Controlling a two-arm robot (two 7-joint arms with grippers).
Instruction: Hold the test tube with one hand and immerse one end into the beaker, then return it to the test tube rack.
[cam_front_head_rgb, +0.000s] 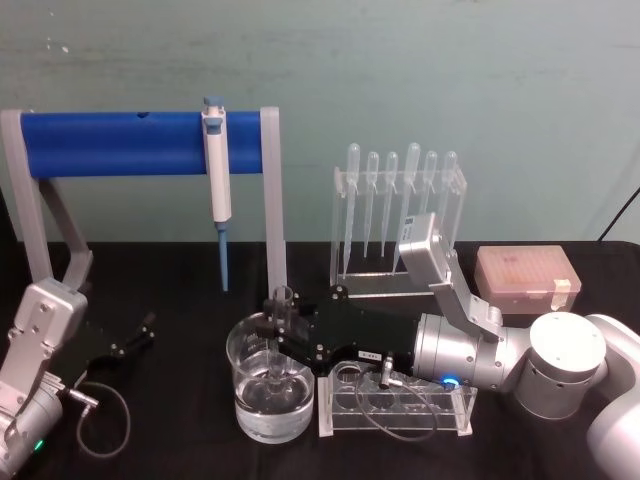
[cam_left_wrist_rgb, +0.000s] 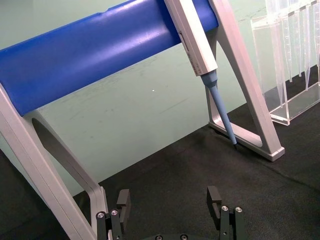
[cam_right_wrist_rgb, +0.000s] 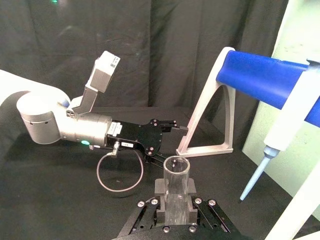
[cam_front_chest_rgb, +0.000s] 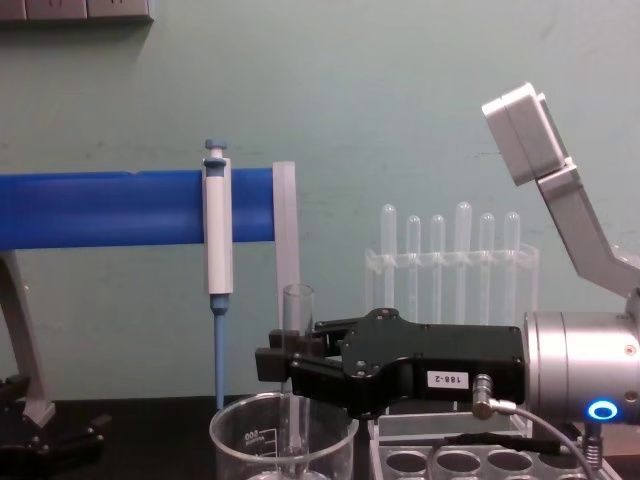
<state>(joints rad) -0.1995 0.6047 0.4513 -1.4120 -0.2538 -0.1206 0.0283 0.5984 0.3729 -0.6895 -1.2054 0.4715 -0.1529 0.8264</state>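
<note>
Black cloth covers the table (cam_front_head_rgb: 180, 290), with a teal wall (cam_front_head_rgb: 450, 80) behind.

Right side: your right gripper (cam_front_head_rgb: 279, 330) reaches in from the right, with its jaws clamped on the test tube (cam_front_head_rgb: 281, 300). The tube stands upright, open mouth up. Its lower end hangs inside the beaker (cam_front_head_rgb: 240, 365), which holds clear liquid (cam_front_head_rgb: 272, 415). The end seems to meet the liquid, but you cannot be sure through the glass.

The test tube rack (cam_front_head_rgb: 400, 412) sits just right of the beaker, beneath the right arm.

Left side: your left gripper (cam_front_head_rgb: 135, 335) rests low at the table's left, fingers spread and holding nothing.

Behind the beaker, a white-and-blue pipette (cam_front_head_rgb: 217, 170) hangs on the blue-barred stand (cam_front_head_rgb: 120, 143).
</note>
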